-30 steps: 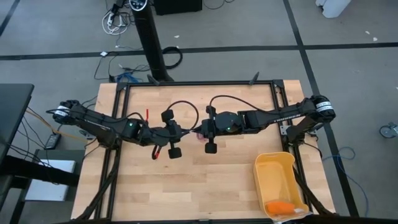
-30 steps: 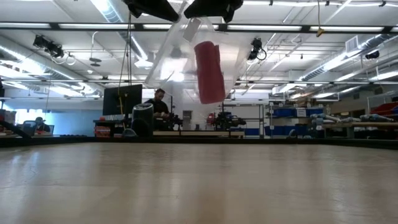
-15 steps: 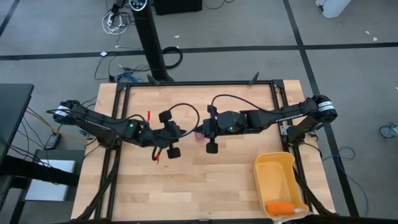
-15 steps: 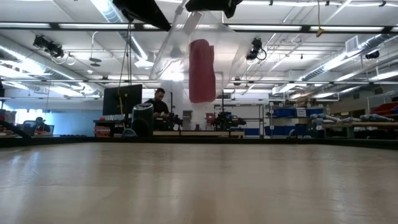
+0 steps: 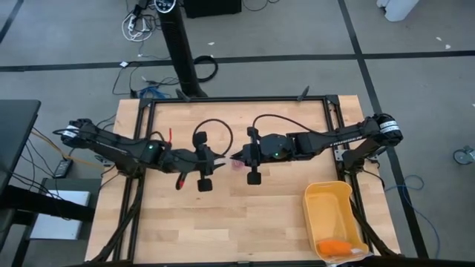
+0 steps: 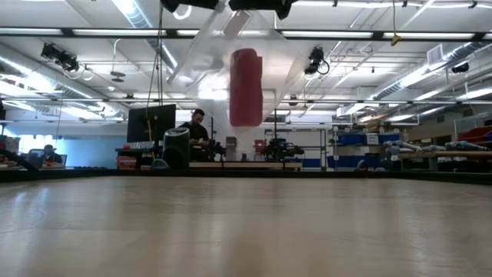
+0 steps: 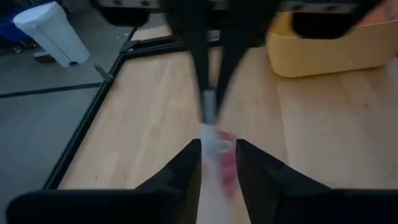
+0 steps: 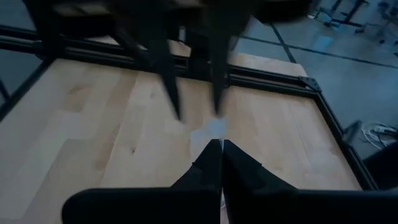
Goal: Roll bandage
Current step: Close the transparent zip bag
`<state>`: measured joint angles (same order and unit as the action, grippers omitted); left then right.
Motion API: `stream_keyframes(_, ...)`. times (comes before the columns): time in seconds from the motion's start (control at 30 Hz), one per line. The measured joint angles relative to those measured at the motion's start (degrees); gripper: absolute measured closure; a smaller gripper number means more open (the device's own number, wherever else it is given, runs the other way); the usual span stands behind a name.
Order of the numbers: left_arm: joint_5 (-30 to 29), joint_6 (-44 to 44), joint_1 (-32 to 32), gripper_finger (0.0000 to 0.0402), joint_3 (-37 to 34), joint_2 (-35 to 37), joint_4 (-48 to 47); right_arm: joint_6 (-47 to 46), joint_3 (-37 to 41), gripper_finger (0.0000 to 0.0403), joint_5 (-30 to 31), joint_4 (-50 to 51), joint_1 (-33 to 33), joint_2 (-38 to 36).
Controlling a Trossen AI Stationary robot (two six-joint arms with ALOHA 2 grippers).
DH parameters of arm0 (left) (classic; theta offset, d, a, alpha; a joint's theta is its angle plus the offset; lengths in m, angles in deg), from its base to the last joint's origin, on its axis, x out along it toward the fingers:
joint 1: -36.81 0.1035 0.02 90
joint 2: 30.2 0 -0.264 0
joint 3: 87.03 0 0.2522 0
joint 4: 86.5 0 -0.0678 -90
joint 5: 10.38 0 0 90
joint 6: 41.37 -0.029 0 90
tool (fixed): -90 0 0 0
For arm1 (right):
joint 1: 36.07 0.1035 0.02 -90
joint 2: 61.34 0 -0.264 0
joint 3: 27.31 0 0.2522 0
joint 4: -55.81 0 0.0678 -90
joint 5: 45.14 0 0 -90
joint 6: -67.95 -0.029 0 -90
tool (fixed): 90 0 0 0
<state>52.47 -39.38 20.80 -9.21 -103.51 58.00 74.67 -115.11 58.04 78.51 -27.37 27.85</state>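
Now the right gripper [image 5: 239,160] pinches the plastic bag [image 6: 223,54] holding the bandage [image 6: 245,86] high above the table [image 5: 252,215], while the left gripper [image 5: 219,159] is open right beside it. Held on one side, the bag could swing or slip.

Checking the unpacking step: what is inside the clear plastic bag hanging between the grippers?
Inside the clear plastic bag, a rolled pink bandage hangs upright above the table. The bag's top is cut off, so its opening is unseen.
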Motion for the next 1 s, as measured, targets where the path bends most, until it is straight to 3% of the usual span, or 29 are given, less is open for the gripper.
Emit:
stream_keyframes(0.43,7.98,0.08,3.27,0.0304,0.0,-0.2,1.71,1.1,0.0,0.0403,-0.84,-0.25,0.52,0.0)
stream_keyframes(0.7,7.47,-0.3,3.27,0.0381,-0.22,-0.23,1.2,1.13,0.0,0.0403,-0.8,-0.49,0.51,0.0)
stream_keyframes(1.0,5.79,-0.32,3.21,0.038,-0.39,-0.21,-0.53,1.4,0.0,0.0403,-0.76,-0.99,0.46,-0.07)
